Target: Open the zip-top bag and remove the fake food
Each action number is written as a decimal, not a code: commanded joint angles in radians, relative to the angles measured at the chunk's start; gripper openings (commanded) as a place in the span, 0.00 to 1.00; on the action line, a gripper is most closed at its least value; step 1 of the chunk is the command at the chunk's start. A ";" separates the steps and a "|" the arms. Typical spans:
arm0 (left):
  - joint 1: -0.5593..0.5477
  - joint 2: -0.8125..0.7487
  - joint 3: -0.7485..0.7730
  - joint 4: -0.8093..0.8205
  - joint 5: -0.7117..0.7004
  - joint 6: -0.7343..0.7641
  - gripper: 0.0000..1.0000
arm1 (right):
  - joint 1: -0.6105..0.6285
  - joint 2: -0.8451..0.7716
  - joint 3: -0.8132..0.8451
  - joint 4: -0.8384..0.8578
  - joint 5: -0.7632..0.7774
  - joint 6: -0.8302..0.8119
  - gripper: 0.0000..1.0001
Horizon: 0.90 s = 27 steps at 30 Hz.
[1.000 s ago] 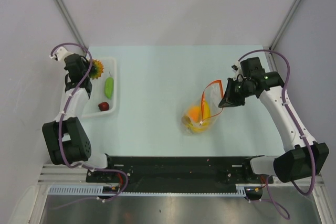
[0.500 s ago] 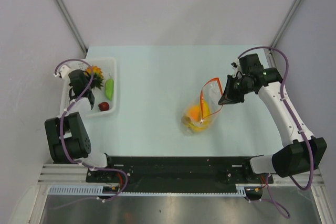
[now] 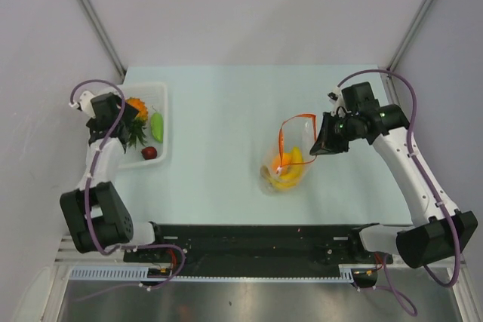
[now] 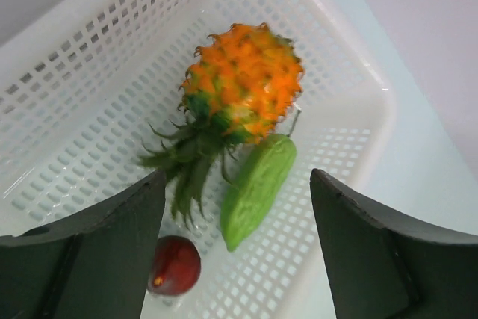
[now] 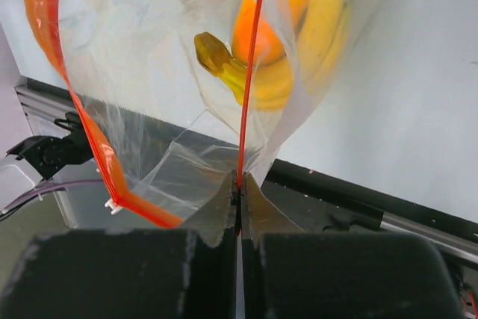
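The clear zip-top bag (image 3: 290, 157) hangs open right of centre, its bottom on the table. My right gripper (image 3: 322, 144) is shut on the bag's orange-red zip strip (image 5: 250, 72), and that strip runs into the right gripper (image 5: 239, 181) between the closed jaws. Yellow bananas (image 5: 321, 42) and an orange piece (image 5: 258, 31) of the fake food lie inside the bag. In the white basket (image 3: 155, 85) lie the pineapple (image 4: 243, 80), a green piece (image 4: 258, 184) and a red fruit (image 4: 175, 265). My left gripper (image 4: 237, 177) is open just above them, holding nothing.
The basket (image 4: 89, 42) sits at the table's left edge, close to the left wall. A black rail (image 3: 256, 235) with the arm bases runs along the near edge. Slanted metal posts (image 3: 90, 13) stand at the back corners.
My left gripper has opened and let go of the pineapple, which now lies in the basket. The right gripper has barely moved, still holding the bag up by its strip.
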State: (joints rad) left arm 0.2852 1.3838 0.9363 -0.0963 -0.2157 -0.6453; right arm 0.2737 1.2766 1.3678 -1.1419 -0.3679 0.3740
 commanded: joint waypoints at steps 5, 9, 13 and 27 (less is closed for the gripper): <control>-0.073 -0.313 0.069 -0.272 0.111 0.004 0.80 | 0.001 -0.048 -0.012 0.036 -0.042 0.020 0.00; -0.231 -0.426 -0.016 -0.227 0.356 -0.037 0.76 | -0.001 -0.030 -0.009 0.045 -0.049 0.011 0.00; -0.489 -0.508 -0.054 -0.165 0.435 -0.079 0.77 | 0.001 -0.016 -0.003 0.037 -0.060 0.005 0.00; -1.178 -0.169 0.297 -0.109 0.368 0.226 0.68 | 0.028 0.004 0.002 0.054 -0.011 -0.057 0.00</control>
State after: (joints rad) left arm -0.8352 1.1202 1.0523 -0.2131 0.1387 -0.5888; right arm 0.2932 1.2884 1.3457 -1.1023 -0.4057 0.3378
